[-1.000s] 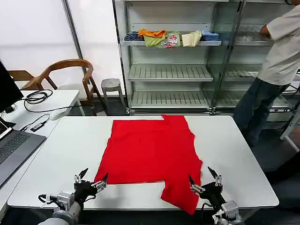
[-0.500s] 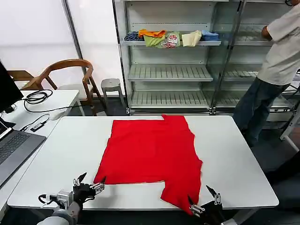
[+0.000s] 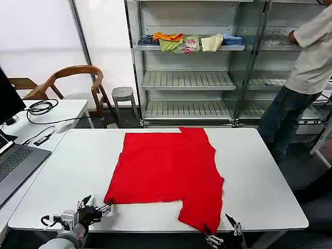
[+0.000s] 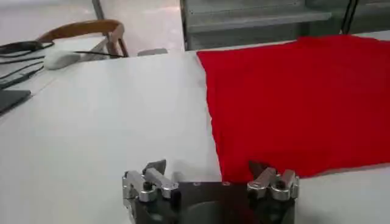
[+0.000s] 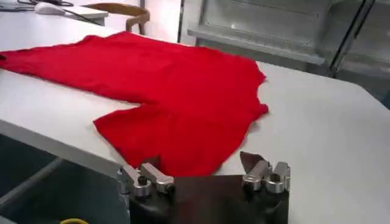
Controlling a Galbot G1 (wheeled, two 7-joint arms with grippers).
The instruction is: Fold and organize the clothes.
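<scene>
Left gripper (image 3: 95, 207) agape beside red T-shirt (image 3: 168, 168); right gripper (image 3: 222, 234) likewise, empty

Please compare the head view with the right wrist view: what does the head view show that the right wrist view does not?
Head view alone: the whole red T-shirt spread flat on the white table, the small folded garments on a shelf behind, a laptop on the side desk, and the open left tool at the shirt's near corner.

Right wrist view alone: a close look at the sleeve lying at the table's near edge, just ahead of the open right tool.

Both: the red T-shirt, the table, the wooden chair and the right tool.
</scene>
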